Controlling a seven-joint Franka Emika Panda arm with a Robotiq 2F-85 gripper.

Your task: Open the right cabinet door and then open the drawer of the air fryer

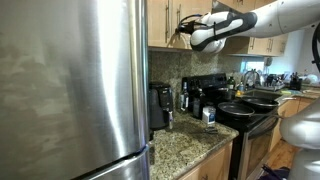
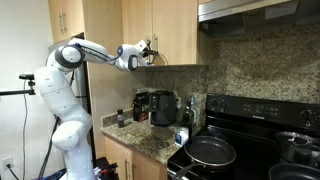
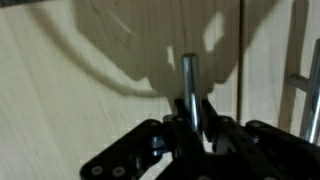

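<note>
the right cabinet door (image 3: 100, 80), a tall flat light-wood panel, fills most of the wrist view & looks flush w/ the neighbouring door. the seam between them runs just at 3 o'clock of its slim vertical silver bar handle (image 3: 188, 75). the black end effector (image 3: 190, 118) is closed down on that handle, one finger tight on each side of the bar. one end of the bar shows at 12 o'clock above the fingers. a 2nd silver bar handle (image 3: 312, 90), on the neighbouring door, stands further out at 3 o'clock.

in an exterior view the end effector (image 2: 152, 50) sits near the bottom edge of the upper cabinets, w/ the white jointed arm (image 2: 95, 50) reaching in from 9 o'clock.

the air fryer (image 1: 159, 105), a black boxy appliance taller than wide, stands on the speckled granite worktop (image 1: 190, 148). it's approx at 7 o'clock below the end effector (image 1: 181, 32), well apart from it, & right beside the big stainless-steel fridge (image 1: 70, 80). a black stove (image 1: 250, 118) w/ dark pans lies at 3 o'clock of the fryer, w/ small items between.
</note>
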